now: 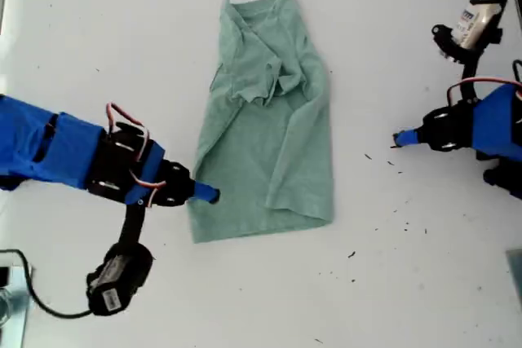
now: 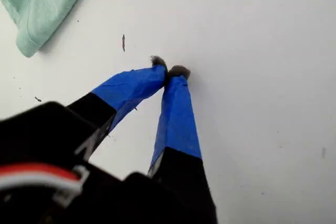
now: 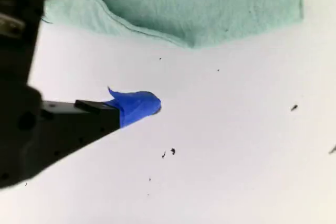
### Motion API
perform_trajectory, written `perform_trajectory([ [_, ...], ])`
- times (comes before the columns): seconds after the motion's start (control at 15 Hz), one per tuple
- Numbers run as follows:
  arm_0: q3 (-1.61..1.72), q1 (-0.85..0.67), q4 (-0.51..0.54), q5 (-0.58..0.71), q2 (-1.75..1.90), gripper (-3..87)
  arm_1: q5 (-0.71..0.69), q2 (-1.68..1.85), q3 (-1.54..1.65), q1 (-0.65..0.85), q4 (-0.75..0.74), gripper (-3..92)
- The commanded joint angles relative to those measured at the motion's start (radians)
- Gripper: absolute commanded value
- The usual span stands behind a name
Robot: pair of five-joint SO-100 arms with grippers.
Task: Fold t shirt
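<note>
Sides in, cross-fold yet to come

The t shirt [image 1: 269, 144] lies flat mid-table [image 1: 424, 299] as a narrow strip: both sides and sleeves look already turned inward, bunched below the collar, so I judge the lengthwise folds done and the hem-to-collar fold left. My first gripper [image 1: 210, 195] sits just beside the shirt's hem-end side edge, jaws pinched together on nothing. My second gripper [image 1: 401, 138] hovers well apart from the shirt's opposite edge, only one taped tip showing, so I cannot tell its state. Dark specks [image 1: 352, 255] dot the table near it; nothing blocks the shirt
</note>
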Motion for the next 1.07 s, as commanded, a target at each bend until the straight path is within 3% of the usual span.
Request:
perform_trajectory([
  [0.0,-0.029,-0.008,-0.095,0.017,-0.066,31.3,0.002,0.018,0.038,-0.021,0.002,2.5],
  [0.07,-0.028,-0.006,-0.158,0.032,-0.120,25.2,-0.002,0.018,0.038,-0.021,0.002,2.5],
  [0.2,-0.064,0.015,-0.225,-0.005,-0.212,1.6,-0.005,0.021,0.038,-0.025,0.002,2.5],
  [0.33,-0.066,0.032,-0.158,-0.064,-0.103,-0.2,-0.006,0.023,0.038,-0.025,0.002,2.5],
  [0.47,-0.098,0.026,0.014,-0.100,0.067,-0.2,-0.009,0.025,0.040,-0.021,0.002,2.5],
  [0.6,-0.100,-0.020,0.120,-0.080,0.202,-0.1,-0.009,0.025,0.040,-0.021,0.002,2.5],
  [0.8,-0.117,-0.063,0.127,-0.032,0.288,-0.1,-0.008,0.025,0.040,-0.021,0.002,2.5],
  [1.0,-0.514,-0.052,0.123,0.072,-0.064,-0.1,-0.006,0.025,0.040,-0.023,0.002,2.5],
])
